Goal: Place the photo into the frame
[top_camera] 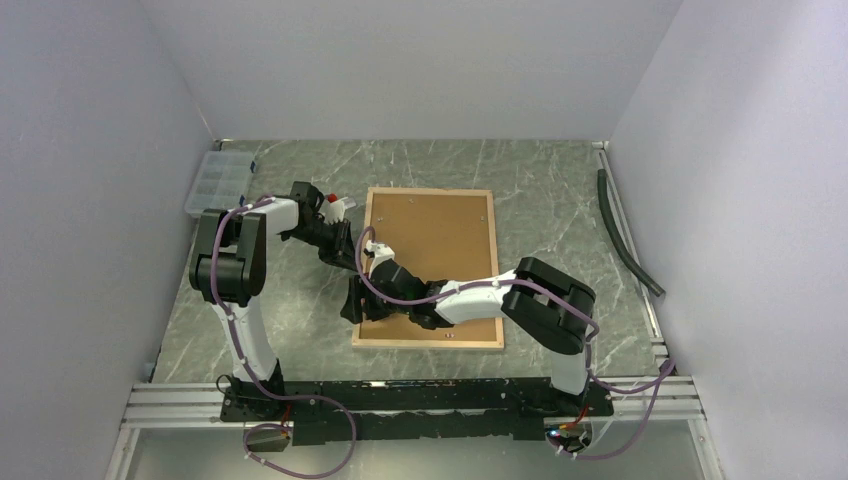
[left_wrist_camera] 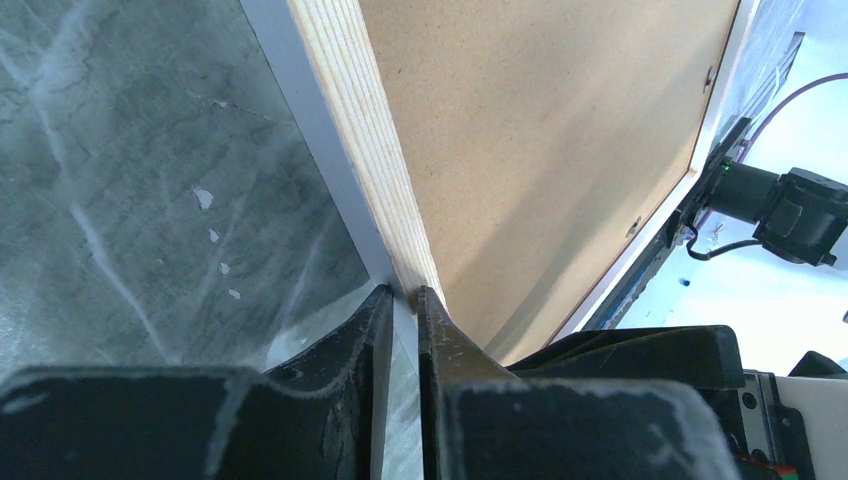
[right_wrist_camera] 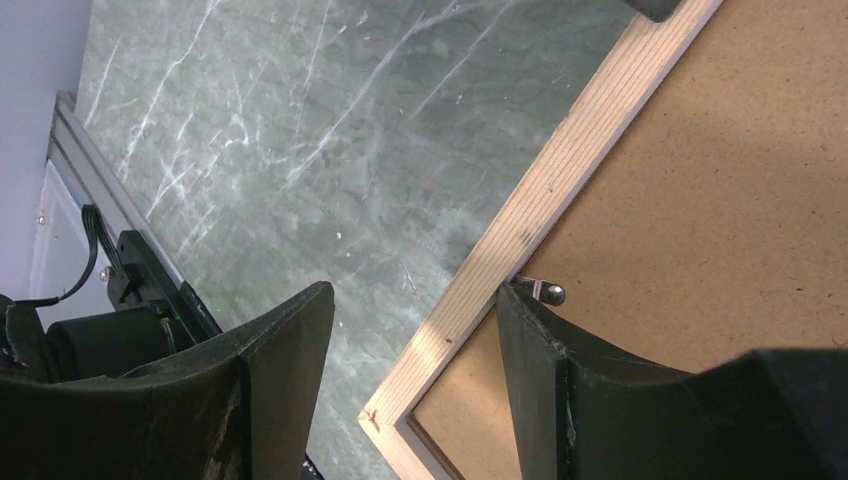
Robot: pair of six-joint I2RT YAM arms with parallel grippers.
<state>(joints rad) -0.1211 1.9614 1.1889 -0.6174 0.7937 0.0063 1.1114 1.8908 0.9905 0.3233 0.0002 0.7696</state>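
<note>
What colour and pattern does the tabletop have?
The tabletop is dark grey-green, marbled with pale veins; the right wrist view shows it best.

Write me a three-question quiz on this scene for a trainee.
1. True or false: the frame lies with its brown back facing up.
2. Fill in: the left pincer pinches the frame's ____ long side.
3. Which pincer stands wide open astride the frame's near left corner? A. left pincer B. right pincer
Key: 1 true; 2 left; 3 B.
</note>
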